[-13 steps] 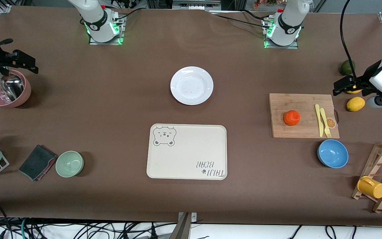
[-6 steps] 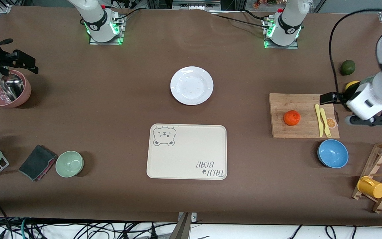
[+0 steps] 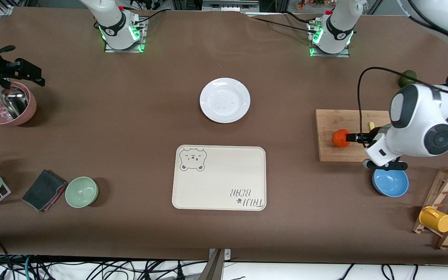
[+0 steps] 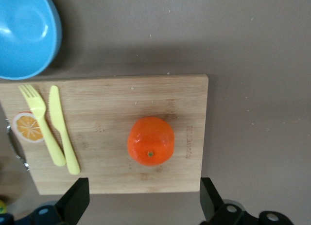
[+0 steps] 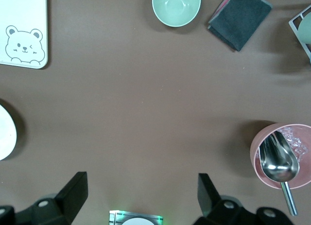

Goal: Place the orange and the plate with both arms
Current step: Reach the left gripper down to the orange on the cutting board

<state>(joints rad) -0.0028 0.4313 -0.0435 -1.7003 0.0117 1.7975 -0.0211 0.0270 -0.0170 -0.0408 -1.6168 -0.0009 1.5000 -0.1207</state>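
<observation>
The orange (image 3: 340,137) sits on a wooden cutting board (image 3: 336,118) toward the left arm's end of the table. My left gripper (image 3: 355,137) hovers over the board right beside the orange, open and empty. In the left wrist view the orange (image 4: 150,141) lies on the board (image 4: 107,118) just ahead of the wide-open gripper (image 4: 143,196). The white plate (image 3: 224,100) lies mid-table, farther from the camera than the bear-print tray (image 3: 220,177). My right gripper (image 3: 16,68) waits open over the pink bowl (image 3: 32,105); in its wrist view the gripper (image 5: 141,191) holds nothing.
A yellow fork (image 4: 41,123) and knife (image 4: 63,130) lie on the board beside the orange. A blue bowl (image 3: 390,182) sits just nearer than the board. A lime (image 3: 405,79), a wooden rack with a yellow cup (image 3: 436,219), a green bowl (image 3: 81,191) and a dark cloth (image 3: 44,189) stand around.
My left arm has swung in from the table's end by the lemons to over the cutting board, its gripper now beside the orange. The right arm has not moved.
</observation>
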